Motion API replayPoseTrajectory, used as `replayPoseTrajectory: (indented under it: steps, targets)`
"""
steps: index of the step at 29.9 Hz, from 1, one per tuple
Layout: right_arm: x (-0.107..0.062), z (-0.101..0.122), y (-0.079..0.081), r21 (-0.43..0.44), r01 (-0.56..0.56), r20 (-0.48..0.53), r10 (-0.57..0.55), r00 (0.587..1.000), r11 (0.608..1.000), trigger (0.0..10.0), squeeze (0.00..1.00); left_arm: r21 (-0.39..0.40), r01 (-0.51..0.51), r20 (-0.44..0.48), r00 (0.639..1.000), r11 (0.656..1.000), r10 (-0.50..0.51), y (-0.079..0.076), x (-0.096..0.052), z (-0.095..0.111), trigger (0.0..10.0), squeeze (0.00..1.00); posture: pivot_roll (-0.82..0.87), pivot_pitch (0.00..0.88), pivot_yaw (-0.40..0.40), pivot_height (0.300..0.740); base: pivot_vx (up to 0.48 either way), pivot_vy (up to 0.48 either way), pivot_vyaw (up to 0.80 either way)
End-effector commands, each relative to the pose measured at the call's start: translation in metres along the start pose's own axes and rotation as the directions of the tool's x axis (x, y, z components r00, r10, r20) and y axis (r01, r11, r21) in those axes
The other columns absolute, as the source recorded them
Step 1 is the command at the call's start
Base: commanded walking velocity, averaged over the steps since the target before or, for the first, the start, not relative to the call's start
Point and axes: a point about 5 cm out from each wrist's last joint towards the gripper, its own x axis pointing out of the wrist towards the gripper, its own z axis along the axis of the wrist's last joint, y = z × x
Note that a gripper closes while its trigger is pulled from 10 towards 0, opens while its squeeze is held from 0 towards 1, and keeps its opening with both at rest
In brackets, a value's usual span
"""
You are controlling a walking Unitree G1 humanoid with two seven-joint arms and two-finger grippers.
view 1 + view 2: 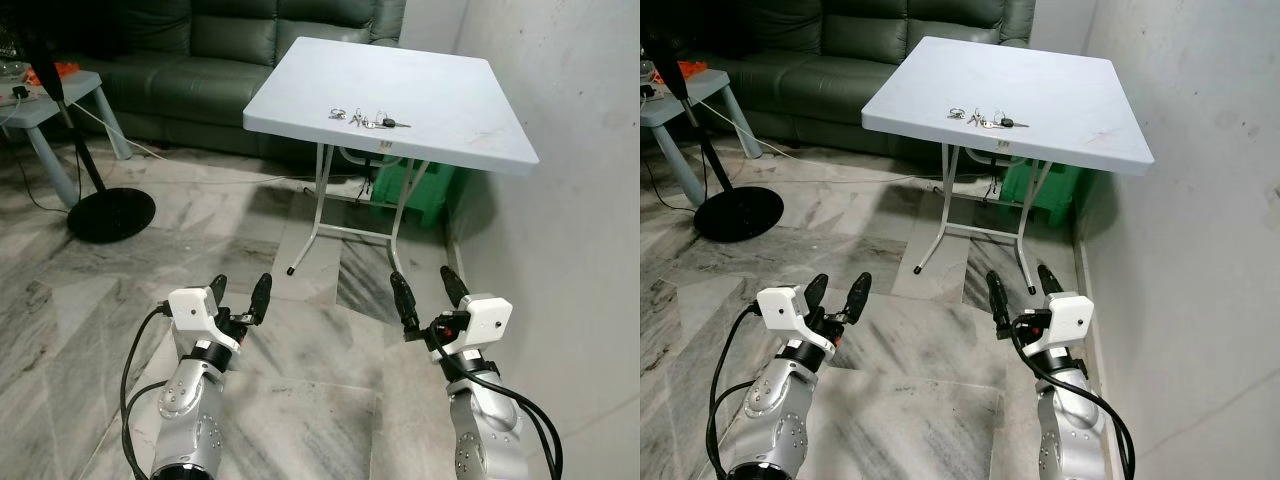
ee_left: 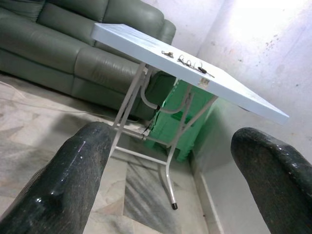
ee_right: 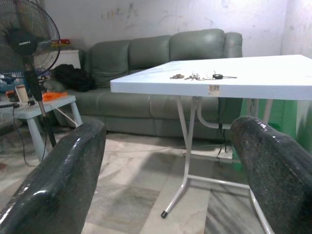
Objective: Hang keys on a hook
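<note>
so this is really the approach stage, nothing's been picked up yet. the bunch of keys is lying on the white folding table, close to the near edge and a bit left of centre, with a black-headed key at the right end of the bunch. the table stands against the wall on the right, a green sofa behind it and a green crate underneath.

the robot is well back from the table, on the marble floor. the left gripper and the right gripper are both held out low in front, fingers spread apart, nothing between them. both wrist views look across at the table edge and the keys on top.

i can't spot a hook anywhere here, so where these end up is a guess.

next move as i read it: walk up to the table, raise one arm over the near edge and close on the key ring. the keys lie flat on a smooth top, so pinching them could be fiddly. there's also a pedestal fan off to the left.
</note>
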Motion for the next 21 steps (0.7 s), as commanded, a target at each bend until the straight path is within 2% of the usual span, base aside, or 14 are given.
replayPoseTrajectory:
  steps: [1, 9, 21]
  targets:
    - [0.0002, 0.0049, -0.0011, -0.005, -0.005, -0.001, 0.005, 1.000, 1.000, 10.0, 0.00, 0.000, 0.005, -0.009, 1.000, 1.000, -0.005, -0.0019, -0.0011, 0.0008, 10.0, 0.00, 0.03, 0.000, -0.079, 0.740, 0.285, 0.000, 0.00]
    - [-0.0005, 0.0065, -0.0029, 0.012, -0.013, -0.043, 0.013, 0.999, 1.000, 10.0, 0.00, 0.021, 0.032, -0.038, 0.999, 0.999, -0.031, -0.0004, -0.0014, 0.0032, 10.0, 0.00, 0.04, 0.000, -0.088, 0.740, 0.288, 0.000, 0.00]
    - [0.0048, 0.0101, -0.0028, 0.002, -0.026, -0.063, 0.026, 0.998, 1.000, 10.0, 0.00, 0.003, 0.023, -0.041, 0.999, 1.000, -0.023, -0.0013, 0.0002, 0.0082, 10.0, 0.00, 0.05, 0.000, -0.086, 0.740, 0.322, 0.000, 0.00]
